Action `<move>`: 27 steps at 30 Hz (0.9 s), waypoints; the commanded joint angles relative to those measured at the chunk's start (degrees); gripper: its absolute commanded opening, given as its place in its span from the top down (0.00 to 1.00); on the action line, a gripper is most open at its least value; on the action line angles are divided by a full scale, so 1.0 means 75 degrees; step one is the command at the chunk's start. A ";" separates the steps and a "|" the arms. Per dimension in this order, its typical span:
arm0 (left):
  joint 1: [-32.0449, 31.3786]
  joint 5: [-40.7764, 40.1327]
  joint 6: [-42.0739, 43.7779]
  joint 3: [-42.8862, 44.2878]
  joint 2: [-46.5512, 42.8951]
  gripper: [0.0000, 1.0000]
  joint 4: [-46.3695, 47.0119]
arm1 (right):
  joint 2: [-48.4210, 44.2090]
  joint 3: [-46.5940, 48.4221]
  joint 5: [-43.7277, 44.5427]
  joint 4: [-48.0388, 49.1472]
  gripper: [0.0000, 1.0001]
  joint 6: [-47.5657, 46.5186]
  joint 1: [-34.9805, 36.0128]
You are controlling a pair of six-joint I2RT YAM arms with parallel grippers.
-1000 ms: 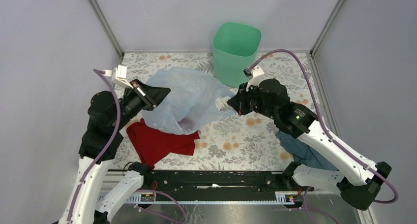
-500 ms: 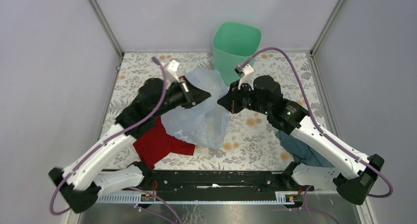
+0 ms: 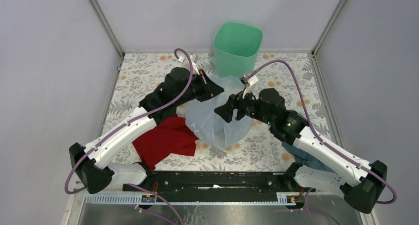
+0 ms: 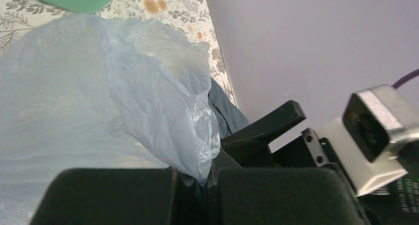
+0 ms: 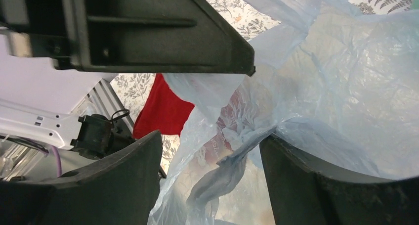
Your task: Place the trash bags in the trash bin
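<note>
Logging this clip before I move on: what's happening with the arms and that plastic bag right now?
The left gripper is shut on a pale blue trash bag, just short of the trash bin. The right gripper is open, fingers either side of a twisted fold of the bag. The bag is not in the bin yet. A red cloth lies beside it.

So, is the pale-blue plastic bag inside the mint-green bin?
Out: the plastic bag hangs from the left gripper, short of the mint-green bin.
</note>
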 commanded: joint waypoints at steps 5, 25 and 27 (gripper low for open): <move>-0.0019 0.0079 -0.0238 0.0564 0.0194 1.00 0.0156 | 0.0309 0.0081 0.1819 0.0847 0.19 -0.0444 0.0500; -0.0010 0.0518 -0.0296 0.0485 0.0155 0.97 0.0444 | 0.1343 -0.0496 0.5331 0.3283 0.76 -0.0785 0.1947; 0.0030 0.0478 -0.0078 0.0569 0.0081 0.81 0.0273 | 0.1282 -0.0617 0.5408 0.3419 0.91 -0.0821 0.1938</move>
